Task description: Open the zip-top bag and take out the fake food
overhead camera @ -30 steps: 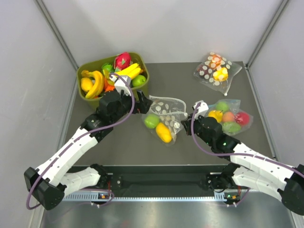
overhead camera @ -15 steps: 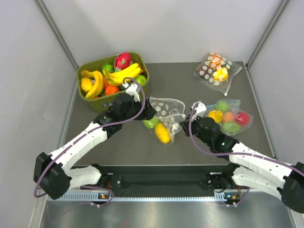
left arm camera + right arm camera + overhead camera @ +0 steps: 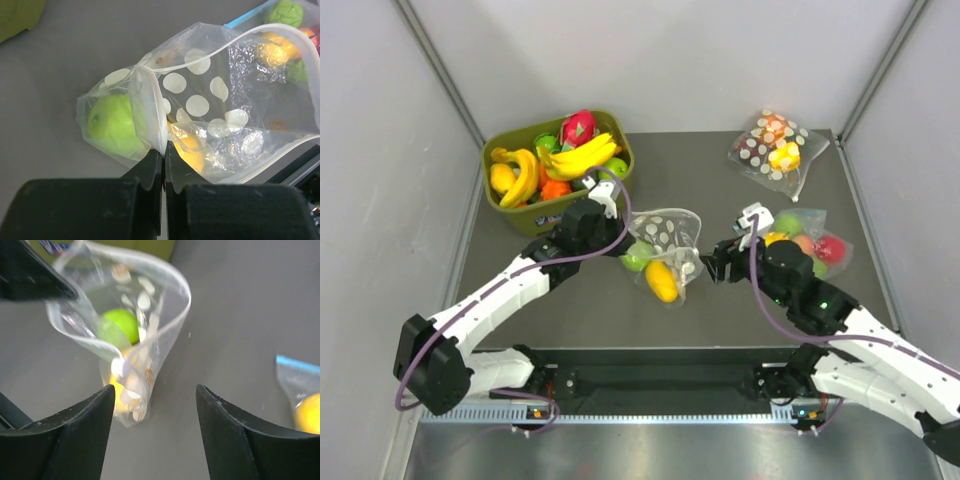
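Observation:
The dotted zip-top bag (image 3: 667, 240) lies mid-table with its mouth gaping open. Inside it show a green apple (image 3: 638, 257) and a yellow lemon-like fruit (image 3: 662, 281). My left gripper (image 3: 622, 242) is at the bag's left side, shut on a fold of the bag's edge (image 3: 150, 107); the apple (image 3: 112, 125) bulges just left of that fold. My right gripper (image 3: 716, 262) stands open a little right of the bag, holding nothing. From the right wrist, the bag (image 3: 150, 305) stands ahead of the open right gripper (image 3: 154, 392), with the apple (image 3: 121, 325) visible inside.
A green bin (image 3: 535, 218) with bananas, a dragon fruit and other toy fruit sits at the back left. Another dotted bag (image 3: 775, 142) lies at the back right. A plain clear bag (image 3: 812, 250) of fruit lies right of my right gripper.
My left gripper came down to the bag and shut on its edge. My right gripper let go of the bag, opened and rose a little.

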Tool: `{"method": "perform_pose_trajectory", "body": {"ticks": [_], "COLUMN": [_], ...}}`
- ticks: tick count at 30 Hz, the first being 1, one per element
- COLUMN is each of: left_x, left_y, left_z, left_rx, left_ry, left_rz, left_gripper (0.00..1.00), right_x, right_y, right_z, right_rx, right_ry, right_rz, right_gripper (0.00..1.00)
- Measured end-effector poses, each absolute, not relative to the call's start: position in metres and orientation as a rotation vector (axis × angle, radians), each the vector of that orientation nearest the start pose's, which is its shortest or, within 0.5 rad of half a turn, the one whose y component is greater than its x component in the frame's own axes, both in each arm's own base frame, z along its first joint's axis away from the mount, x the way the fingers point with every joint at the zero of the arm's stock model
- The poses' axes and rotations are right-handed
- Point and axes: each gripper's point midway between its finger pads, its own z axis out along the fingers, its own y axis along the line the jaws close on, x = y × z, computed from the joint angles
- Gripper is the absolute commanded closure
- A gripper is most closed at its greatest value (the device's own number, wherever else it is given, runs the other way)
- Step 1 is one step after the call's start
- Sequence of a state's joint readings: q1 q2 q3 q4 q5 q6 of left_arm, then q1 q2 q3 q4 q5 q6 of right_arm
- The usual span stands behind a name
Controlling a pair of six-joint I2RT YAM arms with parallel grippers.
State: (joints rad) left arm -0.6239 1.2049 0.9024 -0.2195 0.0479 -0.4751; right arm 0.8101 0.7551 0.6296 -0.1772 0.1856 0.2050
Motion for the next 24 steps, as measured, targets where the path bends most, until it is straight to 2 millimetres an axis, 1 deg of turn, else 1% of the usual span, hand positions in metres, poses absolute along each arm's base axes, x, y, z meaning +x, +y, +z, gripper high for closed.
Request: {"method": "perform_pose_trajectory", "body": {"ticks": [4, 6, 7, 8, 10, 11, 12, 15, 17, 18, 19, 22, 24], "left_x": [0.284, 0.283, 0.282, 0.281, 0.28, 0.279, 0.278, 0.276, 0.274, 0.273, 0.272, 0.269, 0.268], "left_y": [-0.238, -0.237, -0.236, -0.236, -0.235, -0.234, -0.234, -0.232, -0.231, -0.231, -0.23, -0.23, -0.23], "left_z": [0.183, 0.183, 0.183, 0.183, 0.184, 0.185, 0.185, 0.185, 0.185, 0.185, 0.185, 0.187, 0.189], "left_rx": [0.227, 0.237, 0.242, 0.247, 0.257, 0.261, 0.265, 0.275, 0.283, 0.289, 0.297, 0.312, 0.33], "left_ry": [2.183, 2.186, 2.187, 2.188, 2.185, 2.184, 2.185, 2.19, 2.193, 2.194, 2.195, 2.189, 2.18], "left_rz": [-0.678, -0.675, -0.673, -0.67, -0.666, -0.664, -0.664, -0.661, -0.659, -0.659, -0.657, -0.664, -0.669], "left_gripper": [1.0, 1.0, 1.0, 1.0, 1.0, 1.0, 1.0, 1.0, 1.0, 1.0, 1.0, 1.0, 1.0], "right_x": [0.227, 0.232, 0.238, 0.242, 0.255, 0.262, 0.269, 0.287, 0.295, 0.298, 0.301, 0.306, 0.308], "right_y": [0.2, 0.203, 0.207, 0.21, 0.221, 0.226, 0.229, 0.23, 0.227, 0.227, 0.227, 0.228, 0.233], "right_z": [0.261, 0.277, 0.282, 0.282, 0.274, 0.266, 0.254, 0.217, 0.203, 0.2, 0.198, 0.195, 0.193], "right_rx": [-0.447, -0.454, -0.464, -0.472, -0.504, -0.517, -0.533, -0.56, -0.56, -0.562, -0.561, -0.572, -0.59], "right_ry": [1.749, 1.722, 1.714, 1.716, 1.738, 1.757, 1.788, 1.888, 1.928, 1.934, 1.935, 1.937, 1.937], "right_rz": [0.53, 0.524, 0.514, 0.508, 0.497, 0.489, 0.478, 0.446, 0.433, 0.437, 0.443, 0.475, 0.51], "right_gripper": [0.31, 0.31, 0.31, 0.31, 0.32, 0.32, 0.32, 0.33, 0.33, 0.33, 0.37, 0.44, 0.46]}}
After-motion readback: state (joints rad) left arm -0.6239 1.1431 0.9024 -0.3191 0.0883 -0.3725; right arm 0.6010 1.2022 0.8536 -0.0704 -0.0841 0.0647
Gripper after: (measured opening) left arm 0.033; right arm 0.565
